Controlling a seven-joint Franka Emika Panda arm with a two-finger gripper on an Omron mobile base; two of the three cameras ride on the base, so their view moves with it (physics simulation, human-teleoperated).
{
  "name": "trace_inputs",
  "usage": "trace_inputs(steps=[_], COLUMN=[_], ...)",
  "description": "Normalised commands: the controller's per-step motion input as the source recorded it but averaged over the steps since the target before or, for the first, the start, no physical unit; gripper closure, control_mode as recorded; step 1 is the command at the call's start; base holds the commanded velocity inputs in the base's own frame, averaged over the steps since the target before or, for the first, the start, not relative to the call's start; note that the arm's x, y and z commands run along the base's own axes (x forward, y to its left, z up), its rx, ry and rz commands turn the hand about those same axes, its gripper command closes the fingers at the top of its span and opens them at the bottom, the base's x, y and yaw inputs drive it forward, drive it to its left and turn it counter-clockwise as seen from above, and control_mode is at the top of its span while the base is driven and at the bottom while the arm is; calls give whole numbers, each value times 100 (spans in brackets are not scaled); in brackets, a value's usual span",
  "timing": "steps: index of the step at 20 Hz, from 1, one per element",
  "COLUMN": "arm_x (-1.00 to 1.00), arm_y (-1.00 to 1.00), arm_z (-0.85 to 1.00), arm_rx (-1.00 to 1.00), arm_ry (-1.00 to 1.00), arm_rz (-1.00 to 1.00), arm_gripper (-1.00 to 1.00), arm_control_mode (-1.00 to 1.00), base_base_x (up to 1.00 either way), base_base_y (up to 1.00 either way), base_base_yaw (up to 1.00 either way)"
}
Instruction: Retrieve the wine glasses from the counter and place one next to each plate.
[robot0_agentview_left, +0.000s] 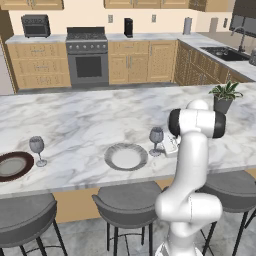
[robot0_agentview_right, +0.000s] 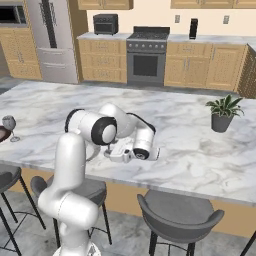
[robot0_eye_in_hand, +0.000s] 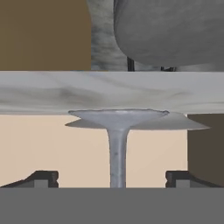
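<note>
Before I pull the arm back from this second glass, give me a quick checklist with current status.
1. Gripper open, fingers apart from the stem: ok.
2. Second wine glass upright on its foot: ok.
3. It stands beside the light plate: ok.
4. First wine glass stands next to the dark plate: ok.
5. Retreat path behind the hand free: cannot tell.

No legible text, labels, brands or numbers anywhere. Appliance fronts along the back wall, oven (robot0_agentview_left: 87, 64) and microwave (robot0_agentview_left: 35, 25), carry no readable markings; too small and blurred to tell. Marble worktop (robot0_agentview_left: 90, 120) unmarked.
</note>
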Motion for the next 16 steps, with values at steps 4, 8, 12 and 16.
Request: trace_inputs(steps=[4,8,12,16], arm_x=[-8,-39,-59,-57], arm_y=[-41,-39,-8,0], arm_z=[0,2,45,77], arm_rx=[0,0,1,0], arm_ry=[0,-6,-19,-15], arm_rz=[-7,-8,-7,-7], arm_gripper=[-100,-100,-100,-100], arm_control_mode=[-100,-100,-100,-100], base_base_x=[0,0,0,0], base_base_y=[0,0,0,0], base_base_yaw=[0,0,0,0])
